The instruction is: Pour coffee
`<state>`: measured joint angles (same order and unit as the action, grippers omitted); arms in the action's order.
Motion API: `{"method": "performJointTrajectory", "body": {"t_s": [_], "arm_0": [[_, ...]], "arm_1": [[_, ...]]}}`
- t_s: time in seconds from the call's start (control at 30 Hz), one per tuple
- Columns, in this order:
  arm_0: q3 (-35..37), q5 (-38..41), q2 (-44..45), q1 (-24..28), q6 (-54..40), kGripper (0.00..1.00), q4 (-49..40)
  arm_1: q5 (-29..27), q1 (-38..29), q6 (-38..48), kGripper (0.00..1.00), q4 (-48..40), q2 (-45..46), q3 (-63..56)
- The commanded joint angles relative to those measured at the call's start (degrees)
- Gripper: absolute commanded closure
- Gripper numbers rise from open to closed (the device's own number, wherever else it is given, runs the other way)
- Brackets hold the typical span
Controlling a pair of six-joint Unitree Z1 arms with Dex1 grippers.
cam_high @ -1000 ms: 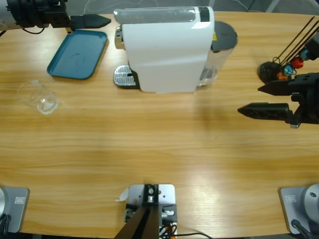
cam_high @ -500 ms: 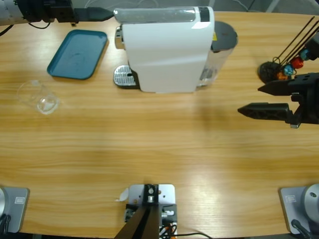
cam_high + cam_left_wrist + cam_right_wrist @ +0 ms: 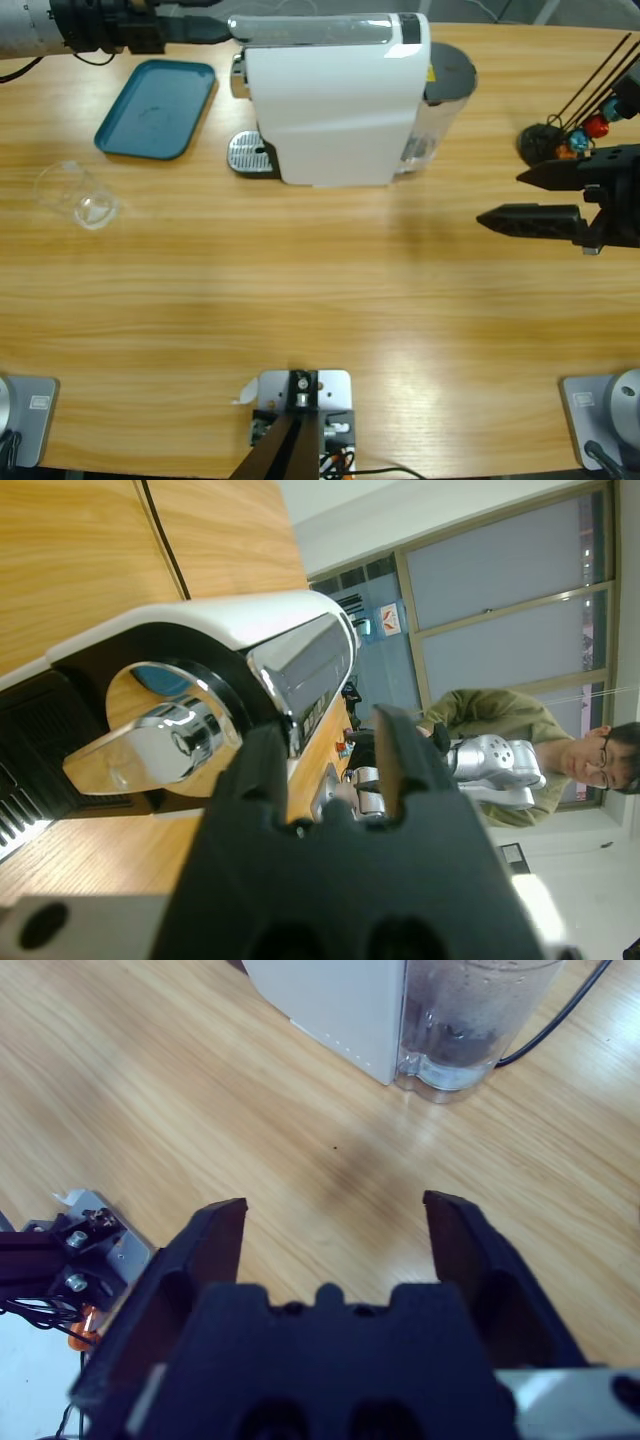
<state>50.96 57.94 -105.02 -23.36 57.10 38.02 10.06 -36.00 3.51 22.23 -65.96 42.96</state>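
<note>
The left gripper (image 3: 215, 27) is sliding along the table's far edge, off the blue tray (image 3: 157, 108), toward the white coffee machine (image 3: 335, 95).

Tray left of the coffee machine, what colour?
The tray is a plain teal blue with no pattern, clearest in the high view.

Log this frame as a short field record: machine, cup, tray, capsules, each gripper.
coffee machine: white, upright at the table's far middle, chrome lever at its end
glass: clear, on bare table, away from the drip grate
tray: teal, nothing on it
capsules: on a black wire stand
left gripper: jaws open, near the lever
right gripper: open, holds nothing
</note>
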Motion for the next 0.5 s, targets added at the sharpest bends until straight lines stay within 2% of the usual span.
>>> {"method": "performJointTrajectory", "body": {"t_s": [0.03, 0.37, 0.4, 0.43, 0.47, 0.5], "arm_0": [[0.12, 3.06, -2.47, -0.18, 0.47, 1.000, 4.43], [0.67, 4.47, -0.85, 0.69, 0.61, 1.000, 6.28], [0.93, 4.47, -0.36, 0.77, 0.65, 0.916, 6.28], [1.16, 4.47, 0.11, 0.95, 0.65, 0.553, 6.28], [1.35, 4.41, 0.62, 1.11, 0.65, 0.388, 6.28], [1.53, 4.34, 1.11, 1.25, 0.65, 0.365, 6.17]], "arm_1": [[0.14, -0.65, 0.55, 0.326, -0.43, -1.28, -1.95], [0.05, -0.65, 0.62, 0.328, -0.52, -1.28, -1.99], [0.05, -0.65, 0.62, 0.327, -0.52, -1.28, -2.00], [0.05, -0.65, 0.62, 0.326, -0.52, -1.26, -2.00], [0.05, -0.65, 0.62, 0.326, -0.52, -1.20, -1.99], [0.05, -0.65, 0.62, 0.326, -0.52, -1.19, -1.99]]}}
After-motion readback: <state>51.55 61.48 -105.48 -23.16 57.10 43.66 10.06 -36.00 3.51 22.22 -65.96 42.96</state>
